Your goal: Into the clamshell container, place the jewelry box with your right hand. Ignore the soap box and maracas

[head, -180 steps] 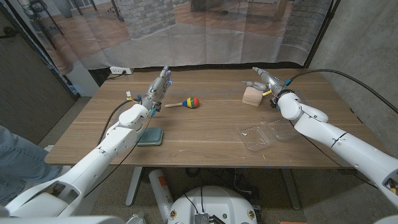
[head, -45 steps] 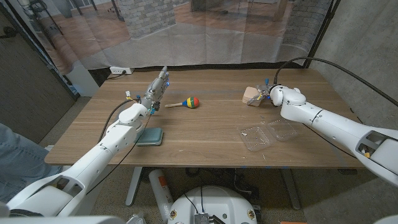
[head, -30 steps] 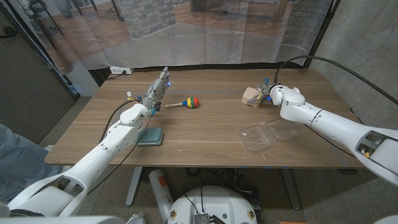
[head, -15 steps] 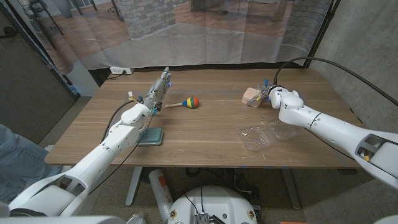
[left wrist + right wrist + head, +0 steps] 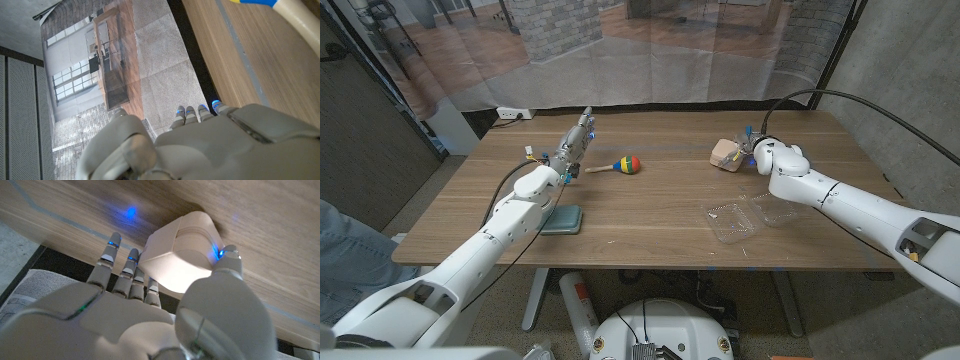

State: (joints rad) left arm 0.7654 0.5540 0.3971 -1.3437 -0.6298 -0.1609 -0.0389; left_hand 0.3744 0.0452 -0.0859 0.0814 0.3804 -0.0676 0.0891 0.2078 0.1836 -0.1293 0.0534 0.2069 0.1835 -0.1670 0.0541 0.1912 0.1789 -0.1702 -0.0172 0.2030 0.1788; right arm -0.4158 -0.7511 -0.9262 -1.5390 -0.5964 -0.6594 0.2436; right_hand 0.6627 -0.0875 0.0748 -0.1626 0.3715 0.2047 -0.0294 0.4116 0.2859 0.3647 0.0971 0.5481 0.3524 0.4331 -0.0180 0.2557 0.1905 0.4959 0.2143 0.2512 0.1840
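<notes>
The right hand (image 5: pixel 150 310) grips the jewelry box (image 5: pixel 182 257).

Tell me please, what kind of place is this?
Probably a robot test room or lab, not a home: a bare wooden table holds a few props, a backdrop printed with a room scene hangs behind it, and a concrete wall stands beside.

Jewelry box (image 5: pixel 725 154) pale beige. Clamshell container (image 5: pixel 752 216) clear. Maraca (image 5: pixel 619 165) red/yellow/blue/green head, tan handle. Soap box (image 5: pixel 562 219) teal-grey. Tabletop (image 5: pixel 650 215) brown woodgrain. Hands white/grey, blue fingertip lights.
</notes>
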